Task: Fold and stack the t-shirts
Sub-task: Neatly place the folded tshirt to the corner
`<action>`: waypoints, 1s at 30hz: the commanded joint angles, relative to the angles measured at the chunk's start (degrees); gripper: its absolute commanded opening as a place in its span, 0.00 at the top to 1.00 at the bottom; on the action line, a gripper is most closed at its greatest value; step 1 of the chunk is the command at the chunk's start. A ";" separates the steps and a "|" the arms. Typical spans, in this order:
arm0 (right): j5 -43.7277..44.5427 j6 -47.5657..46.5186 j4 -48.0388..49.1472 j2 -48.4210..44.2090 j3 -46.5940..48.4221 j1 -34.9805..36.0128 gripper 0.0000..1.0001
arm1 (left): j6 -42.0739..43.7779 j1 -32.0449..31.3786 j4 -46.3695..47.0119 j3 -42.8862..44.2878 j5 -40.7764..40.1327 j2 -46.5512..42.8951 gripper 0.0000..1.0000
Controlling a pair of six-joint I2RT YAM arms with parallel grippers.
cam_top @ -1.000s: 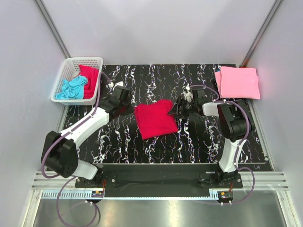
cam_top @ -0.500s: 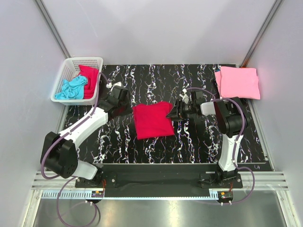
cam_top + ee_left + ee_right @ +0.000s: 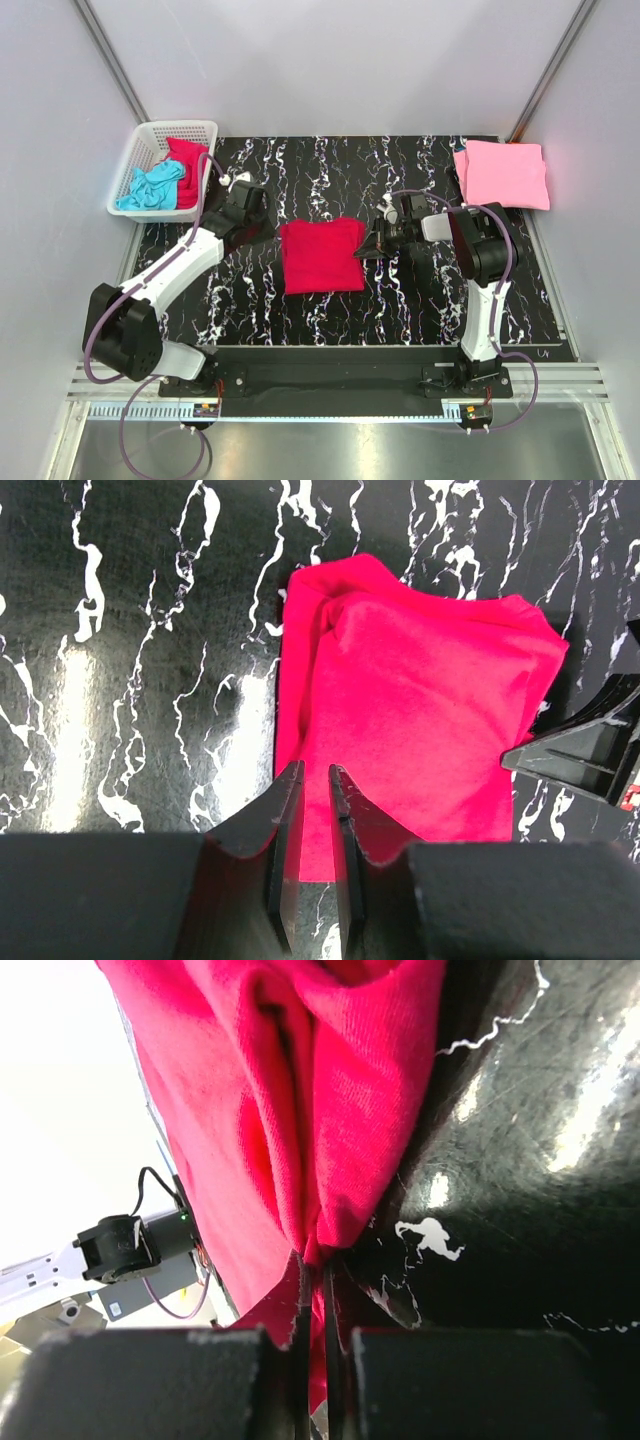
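Observation:
A crimson t-shirt (image 3: 320, 255) lies folded into a rough square mid-table; in the left wrist view this crimson t-shirt (image 3: 420, 690) fills the centre. My right gripper (image 3: 364, 249) is shut on the shirt's right edge, and the right wrist view shows a fold of red cloth (image 3: 300, 1110) pinched at the right gripper (image 3: 313, 1265). My left gripper (image 3: 262, 233) hovers at the shirt's left edge. The left gripper (image 3: 312, 780) has its jaws a narrow gap apart with nothing between them. A folded light pink t-shirt (image 3: 500, 173) rests at the back right.
A white lattice basket (image 3: 152, 131) stands at the back left, holding a turquoise t-shirt (image 3: 150, 187) and a red t-shirt (image 3: 190, 160). Grey walls close in the black marbled table (image 3: 330, 315) on three sides.
The right gripper has closed on the crimson shirt's right edge. The shirt has shifted slightly left and squared up. The left gripper has drawn back a little toward the far left.

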 commanded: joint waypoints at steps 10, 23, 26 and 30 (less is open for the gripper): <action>23.85 -10.32 -21.18 -8.86 9.21 1.01 1.00 | 1.14 0.61 0.50 -0.09 0.03 -1.50 0.79; 52.59 -17.70 -33.93 -7.91 29.75 0.92 1.00 | 1.14 0.78 0.41 0.17 0.83 -0.71 0.79; 60.24 -19.02 -35.52 -4.75 36.88 0.31 1.00 | 1.05 0.78 0.41 -0.09 1.44 -0.71 0.79; 67.43 -18.77 -40.15 -0.10 47.16 -1.98 1.00 | 0.79 0.78 0.50 -0.97 2.32 -0.89 0.79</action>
